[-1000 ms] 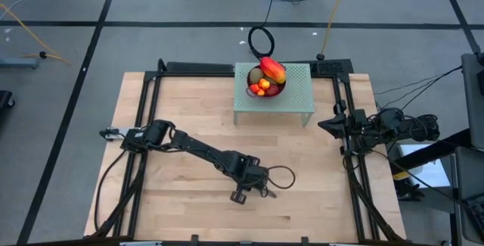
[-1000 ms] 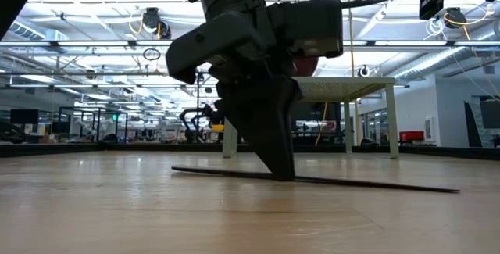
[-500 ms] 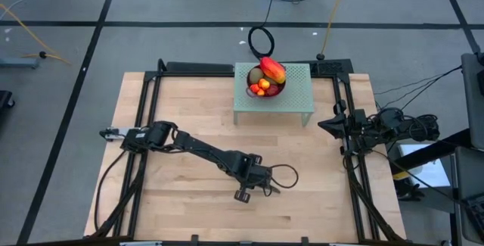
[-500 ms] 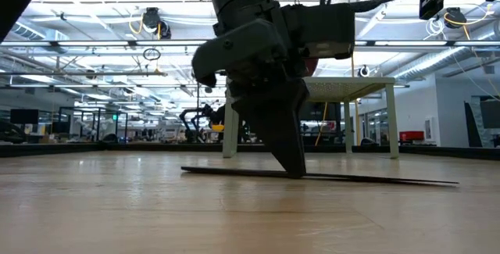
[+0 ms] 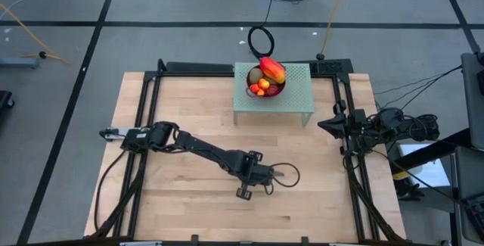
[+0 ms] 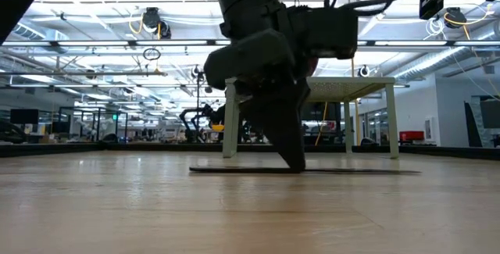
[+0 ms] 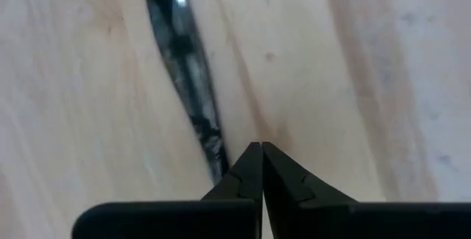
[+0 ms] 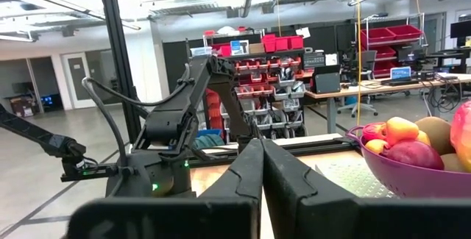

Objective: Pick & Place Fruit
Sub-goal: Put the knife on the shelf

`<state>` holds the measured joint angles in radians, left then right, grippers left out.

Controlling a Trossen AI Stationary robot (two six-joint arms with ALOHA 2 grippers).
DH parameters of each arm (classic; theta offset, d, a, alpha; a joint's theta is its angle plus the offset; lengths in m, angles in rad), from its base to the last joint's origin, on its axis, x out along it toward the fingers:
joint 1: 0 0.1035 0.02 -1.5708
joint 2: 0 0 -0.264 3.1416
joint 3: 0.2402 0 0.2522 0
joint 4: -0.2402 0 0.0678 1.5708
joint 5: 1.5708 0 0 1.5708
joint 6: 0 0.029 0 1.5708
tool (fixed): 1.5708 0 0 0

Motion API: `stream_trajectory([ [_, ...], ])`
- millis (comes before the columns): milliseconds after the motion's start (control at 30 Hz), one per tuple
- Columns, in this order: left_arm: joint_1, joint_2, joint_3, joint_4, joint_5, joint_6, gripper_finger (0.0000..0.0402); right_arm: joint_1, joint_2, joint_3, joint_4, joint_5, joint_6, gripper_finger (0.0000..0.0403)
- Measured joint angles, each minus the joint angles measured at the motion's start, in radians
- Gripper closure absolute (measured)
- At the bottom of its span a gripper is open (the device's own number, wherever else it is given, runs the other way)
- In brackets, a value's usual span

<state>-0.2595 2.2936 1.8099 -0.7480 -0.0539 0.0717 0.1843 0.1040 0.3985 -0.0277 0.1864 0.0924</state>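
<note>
The left end effector (image 5: 249,191) is down at the wooden tabletop (image 5: 189,117), its two fingers pressed together with no gap and nothing between them. In the left wrist view the closed tips (image 7: 260,154) rest on the wood just beside the middle of a long dark knife (image 7: 184,77), which lies flat and runs past the tips; whether they actually touch it cannot be told. The low view shows the same end effector (image 6: 293,164) standing on the tabletop with the thin knife (image 6: 234,170) lying flat at its foot.

The fruit (image 5: 266,79) is well apart from that end effector, on the far side of the tabletop: a red-yellow mango (image 5: 272,70), a kiwi (image 5: 256,75) and small orange-red pieces sit piled in a purple bowl (image 5: 276,91) on a small pale green perforated stand (image 5: 295,98).

The right end effector (image 8: 261,151) waits at the right edge of the tabletop, its fingers shut on nothing. From it, the purple bowl (image 8: 412,176) with its fruit (image 8: 401,132) lies near, off to one side.
</note>
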Motion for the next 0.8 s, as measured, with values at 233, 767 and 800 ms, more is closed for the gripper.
stream_trajectory([
  [233, 0.004, -0.037, 0.002, -0.069, -0.102, -0.081, 0.0388, 0.000, 0.000, 0.000, 0.000, 0.000, 0.000, 0.0403],
  [767, 0.012, -0.069, -0.024, -0.256, -0.032, -0.276, 0.0172, 0.000, 0.002, 0.000, 0.000, -0.004, 0.012, 0.0403],
  [800, 0.009, -0.070, -0.024, -0.272, -0.024, -0.283, 0.0159, 0.000, 0.002, 0.000, 0.000, -0.004, 0.012, 0.0403],
])
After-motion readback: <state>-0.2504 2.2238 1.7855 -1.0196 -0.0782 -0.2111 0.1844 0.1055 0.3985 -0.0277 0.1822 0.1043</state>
